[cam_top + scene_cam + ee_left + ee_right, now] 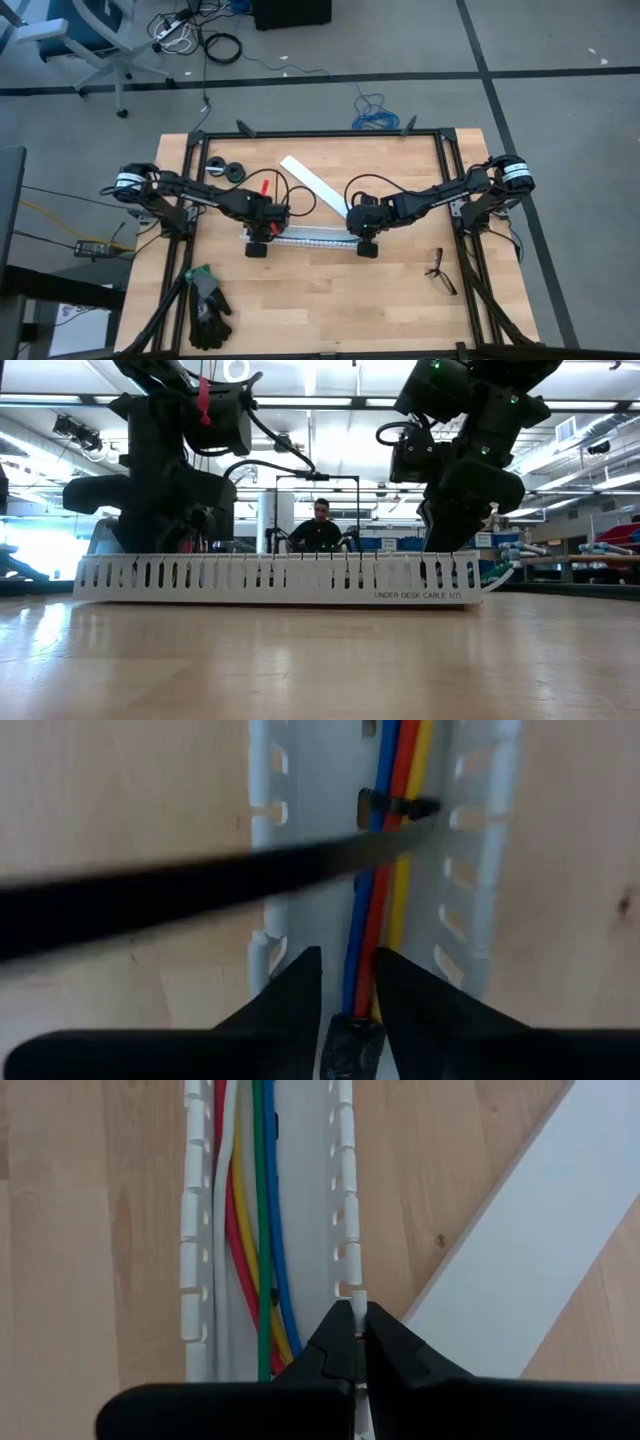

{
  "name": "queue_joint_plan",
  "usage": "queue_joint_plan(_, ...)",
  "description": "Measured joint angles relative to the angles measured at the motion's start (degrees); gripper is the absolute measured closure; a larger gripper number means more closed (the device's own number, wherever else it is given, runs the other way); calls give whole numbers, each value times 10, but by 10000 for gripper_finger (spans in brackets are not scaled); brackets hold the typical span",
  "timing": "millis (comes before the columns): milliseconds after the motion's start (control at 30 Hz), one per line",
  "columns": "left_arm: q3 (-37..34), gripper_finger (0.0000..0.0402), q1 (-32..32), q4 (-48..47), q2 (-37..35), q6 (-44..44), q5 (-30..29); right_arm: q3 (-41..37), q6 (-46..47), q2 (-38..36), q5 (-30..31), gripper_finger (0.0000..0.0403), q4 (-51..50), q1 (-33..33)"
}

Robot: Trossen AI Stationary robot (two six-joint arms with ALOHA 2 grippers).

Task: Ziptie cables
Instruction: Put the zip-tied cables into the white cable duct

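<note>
The cables (375, 900), blue, red and yellow here, lie lengthwise in a white slotted tray (310, 238) at mid-table. The black ziptie (400, 808) is looped around them, and its long tail (200, 890) sticks out over a tray wall. My left gripper (348, 968) points down over the tray's left end (262, 228). It is open, with one finger on either side of the cables and a dark plug (350, 1045). My right gripper (357, 1312) is at the tray's right end (365, 225), shut on the tray's wall, beside more cables (262, 1230). My right gripper pinches the top edge of the tray's far wall (357, 1292), near the tray's right end, between its two fingers. The fingers slant down from the table's right side. The tray rests flat on the table.
A white lid strip (315, 185) lies slantwise behind the tray. Two black rolls (228, 170) sit at the far left. Gloves (205, 305) lie at the near left and spectacles (440, 270) at the near right. A person (320, 530) sits beyond the table.
</note>
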Motion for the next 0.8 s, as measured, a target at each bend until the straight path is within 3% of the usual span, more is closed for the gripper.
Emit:
queue_joint_plan(367, 1, 294, 0, 69, -105, 14, 2, 0, 2, 0, 0, 403, 1, 0)
queue_joint_plan(633, 1, 294, 0, 86, -176, 10, -75, 0, 3, 1, 11, 400, 9, 0)
queue_joint_plan(800, 1, 294, 0, 87, -221, -2, -92, 0, 2, 1, 13, 371, 29, 0)
